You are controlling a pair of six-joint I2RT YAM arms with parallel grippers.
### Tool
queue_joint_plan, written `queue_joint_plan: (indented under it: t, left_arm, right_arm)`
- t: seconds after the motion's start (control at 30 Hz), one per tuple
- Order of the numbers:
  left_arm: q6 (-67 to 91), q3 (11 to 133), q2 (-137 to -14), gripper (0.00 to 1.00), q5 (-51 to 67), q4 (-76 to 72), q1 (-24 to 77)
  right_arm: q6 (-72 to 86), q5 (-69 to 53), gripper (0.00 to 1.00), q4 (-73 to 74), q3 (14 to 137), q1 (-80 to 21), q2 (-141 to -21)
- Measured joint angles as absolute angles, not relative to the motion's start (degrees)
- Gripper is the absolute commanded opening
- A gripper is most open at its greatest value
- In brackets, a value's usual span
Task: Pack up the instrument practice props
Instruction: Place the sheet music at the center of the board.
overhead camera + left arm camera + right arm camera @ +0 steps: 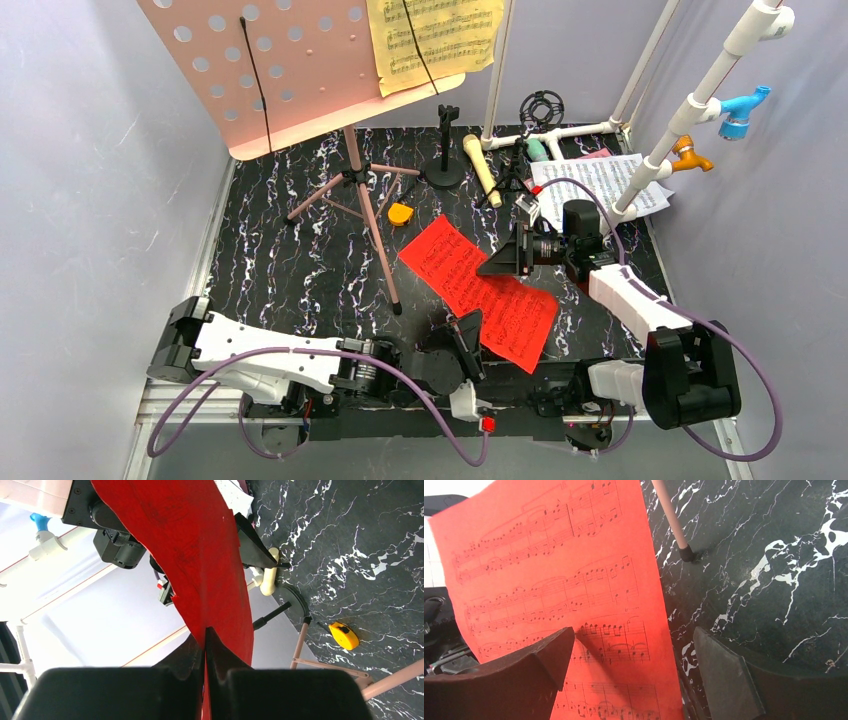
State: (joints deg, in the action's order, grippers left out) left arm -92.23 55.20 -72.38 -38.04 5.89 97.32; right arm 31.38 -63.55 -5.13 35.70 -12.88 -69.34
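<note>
Handling of the red sheet [480, 285] is the step now: the left hand [205, 640] is clenched on its near edge, holding that end off the surface [290, 280]. The right hand [634, 640] is released, jaws wide at the far end. Next, probably, it must close there without creasing.

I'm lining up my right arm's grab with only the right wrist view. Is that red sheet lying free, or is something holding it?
Observer: It is held. The left gripper is shut on the near end of the red sheet.
Operator: Where are the other sheets I'll need to pack?
Observer: A yellow sheet sits up on the pink music board, and a white sheet lies at the back right by the pipe frame.
</note>
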Motion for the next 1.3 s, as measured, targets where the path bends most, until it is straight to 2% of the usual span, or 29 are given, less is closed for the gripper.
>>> queue_joint_plan:
  t: [0.17,0.33,0.5,0.57,0.63,0.7,0.73,0.77,0.87,0.93,0.97,1.07,1.2,1.3]
  left_arm:
    - [-92.49,55.24,-73.38,0.0,-38.37,5.04,97.32]
    - [-92.53,55.24,-73.65,0.0,-38.46,4.62,97.34]
    - [-92.38,55.24,-73.65,0.0,-38.63,3.95,97.34]
    - [-92.25,55.24,-73.65,0.0,-38.63,3.6,97.34]
    - [-91.94,55.2,-73.63,0.0,-38.65,3.4,97.34]
    - [-91.7,55.09,-73.58,0.0,-38.76,3.31,97.34]
    - [-91.53,54.89,-73.52,0.03,-38.85,3.14,97.34]
    - [-91.26,54.61,-73.38,0.12,-38.96,3.01,97.34]
    - [-90.24,53.15,-72.53,0.5,-39.59,2.57,97.34]
    - [-88.31,51.64,-71.64,0.69,-40.38,2.0,97.34]
    - [-87.42,50.83,-71.11,0.75,-40.84,1.61,97.34]
    - [-83.26,48.03,-69.14,0.87,-42.81,0.14,97.34]
    - [-74.15,44.71,-65.63,0.98,-46.35,-0.89,97.34]
    - [-64.97,43.44,-62.74,0.98,-49.45,-0.19,97.34]
  right_arm:
    - [35.97,-63.66,0.95,-9.65,33.69,-13.17,-69.47]
    - [40.62,-64.62,0.78,-13.8,33.04,-13.26,-69.49]
    - [44.25,-65.14,0.24,-17.45,33.04,-13.26,-69.49]
    - [45.01,-65.28,0.09,-18.17,33.1,-13.26,-69.49]
    - [45.67,-65.36,0.01,-18.63,33.15,-13.17,-69.49]
    - [45.87,-65.36,0.01,-18.61,33.23,-12.93,-69.49]
    - [45.63,-65.36,0.01,-18.26,33.43,-12.64,-69.49]
    - [44.93,-65.34,0.01,-17.39,34.02,-12.21,-69.49]
    - [40.58,-64.82,0.01,-12.67,37.63,-11.0,-69.49]
    - [36.49,-64.07,0.01,-8.64,41.25,-10.31,-69.49]
    - [33.36,-63.29,0.01,-5.48,43.42,-9.96,-69.47]
    - [22.0,-58.74,0.01,6.02,51.55,-9.19,-69.54]
    - [8.21,-49.69,0.01,16.84,61.21,-8.62,-69.32]
    - [0.12,-40.29,0.01,21.19,65.08,-8.58,-68.36]
